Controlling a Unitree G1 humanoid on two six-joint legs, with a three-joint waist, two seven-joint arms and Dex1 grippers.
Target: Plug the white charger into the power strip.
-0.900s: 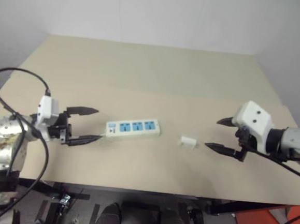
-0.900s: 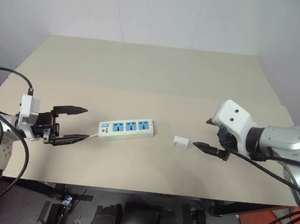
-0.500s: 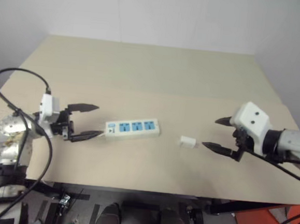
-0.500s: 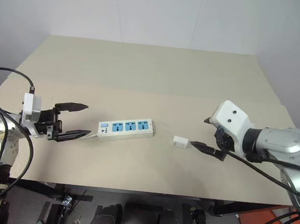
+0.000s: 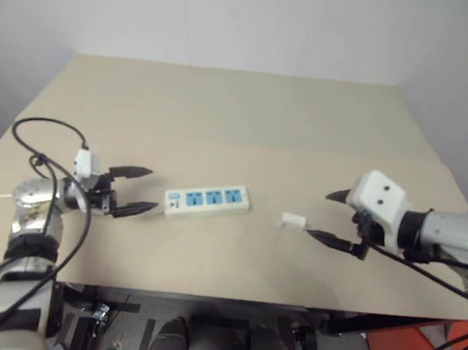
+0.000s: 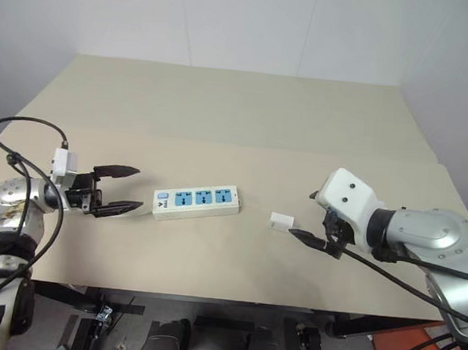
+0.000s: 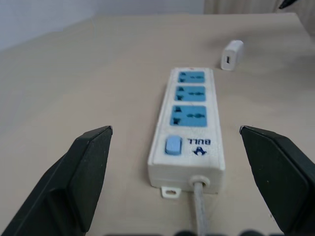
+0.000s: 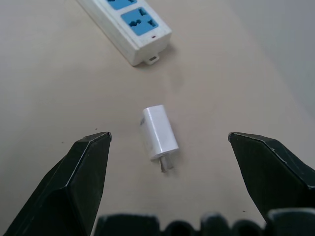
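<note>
The power strip (image 5: 208, 200) lies flat near the table's middle, its three blue sockets facing up and its switch end toward my left gripper (image 5: 153, 189). That gripper stands open just left of the strip, with a finger (image 7: 81, 172) on each side of the strip's thin cord (image 7: 199, 216) and nothing held. The white charger (image 5: 293, 222) lies on its side on the table a short way right of the strip, with its prongs pointing at my right gripper (image 5: 318, 214). This gripper is open just right of the charger, and its fingers (image 8: 78, 182) are spread wider than the charger (image 8: 159, 132).
The beige table (image 5: 223, 109) stretches far behind the strip, with a grey wall beyond it. The table's front edge runs close below both grippers. Black cables (image 5: 34, 139) loop over my left arm.
My right gripper has moved left and a little down, closer to the charger. My left wrist has shifted slightly toward the strip, still open. The strip and charger have not moved.
</note>
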